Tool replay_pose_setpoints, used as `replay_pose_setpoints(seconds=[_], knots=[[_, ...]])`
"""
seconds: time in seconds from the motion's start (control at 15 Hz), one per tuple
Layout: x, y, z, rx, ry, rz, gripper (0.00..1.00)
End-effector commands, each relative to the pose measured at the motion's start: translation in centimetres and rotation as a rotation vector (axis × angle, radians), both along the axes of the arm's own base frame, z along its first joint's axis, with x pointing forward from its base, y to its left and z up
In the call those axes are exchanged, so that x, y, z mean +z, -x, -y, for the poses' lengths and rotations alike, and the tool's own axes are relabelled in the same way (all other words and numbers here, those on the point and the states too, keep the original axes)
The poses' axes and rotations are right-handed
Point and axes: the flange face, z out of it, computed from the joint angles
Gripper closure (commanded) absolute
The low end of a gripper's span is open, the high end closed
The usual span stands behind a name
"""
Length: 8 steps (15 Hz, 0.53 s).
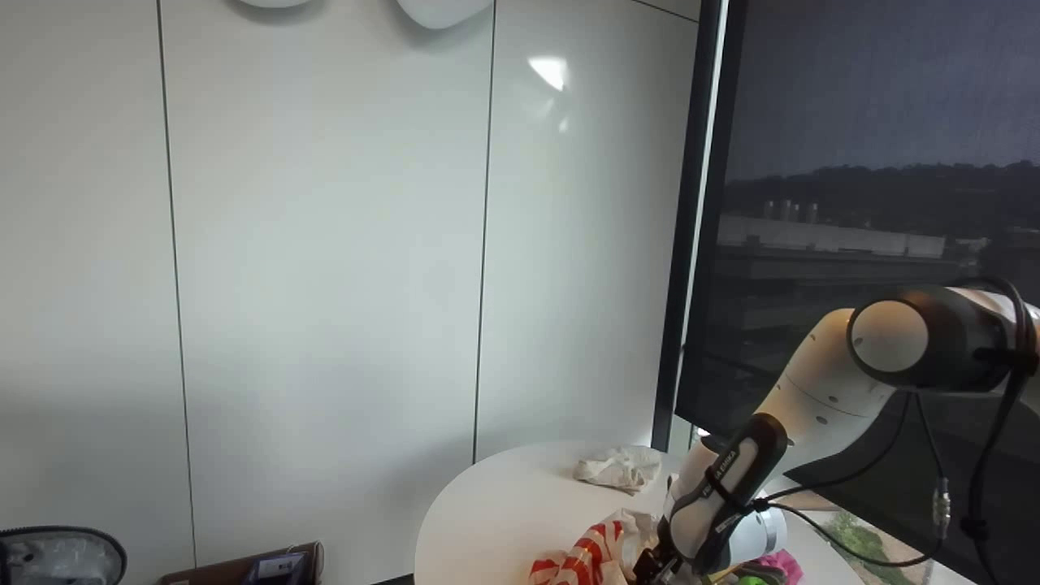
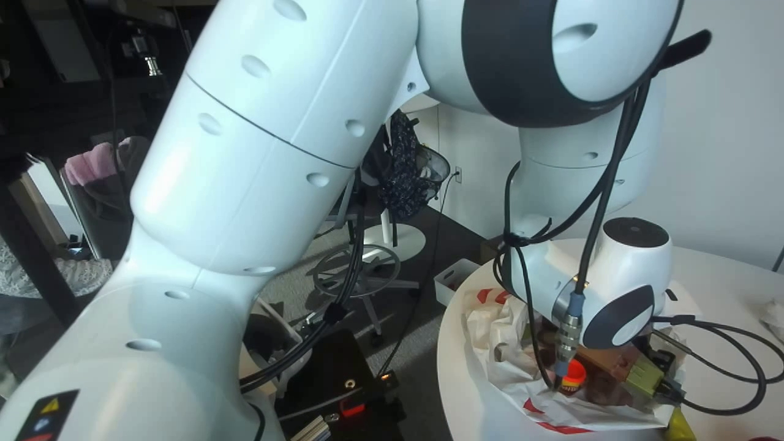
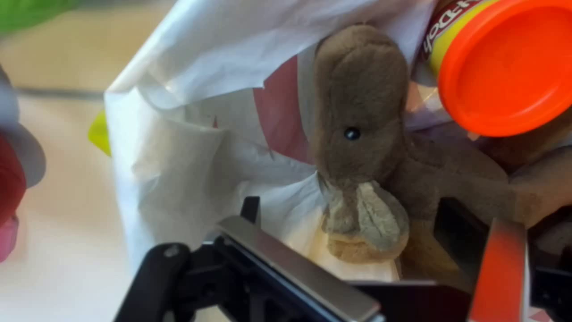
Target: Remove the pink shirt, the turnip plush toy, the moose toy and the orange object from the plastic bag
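Note:
The moose toy [image 3: 357, 107], a brown plush, lies in the white and red plastic bag [image 3: 178, 147] in the wrist view. My gripper [image 3: 355, 223] is open, with the moose's antler end between its fingers and no clear grip on it. The orange object, a Play-Doh can with an orange lid [image 3: 505, 67], is in the bag; it also shows in an exterior view [image 2: 574, 373]. The bag shows in both exterior views [image 1: 589, 556] [image 2: 499, 349]. A pink item [image 1: 780, 562] lies beside the bag, partly hidden by the arm. I cannot clearly identify the turnip.
A round white table [image 1: 487, 512] bears the bag. A crumpled pale cloth or bag [image 1: 621, 469] lies farther back. Outside the bag are a green thing [image 3: 31, 13], a red and grey thing [image 3: 15, 165] and a yellow thing [image 3: 100, 134]. Cables [image 2: 597, 245] hang from the arm.

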Motion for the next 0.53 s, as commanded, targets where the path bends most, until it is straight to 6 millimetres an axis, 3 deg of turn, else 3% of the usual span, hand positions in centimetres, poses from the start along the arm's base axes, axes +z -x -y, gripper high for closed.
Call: replay_pose_setpoints(seconds=[0.0,0.33,0.4,0.47], knots=[[-0.9,-0.8,-0.3,-0.047,-0.009,0.014,0.0],[-1.3,0.1,-0.9,-0.055,-0.01,-0.015,0.0],[-1.3,0.2,-1.0,-0.054,-0.007,-0.015,0.25],[-1.4,0.2,-1.1,-0.05,-0.007,-0.02,0.26]])
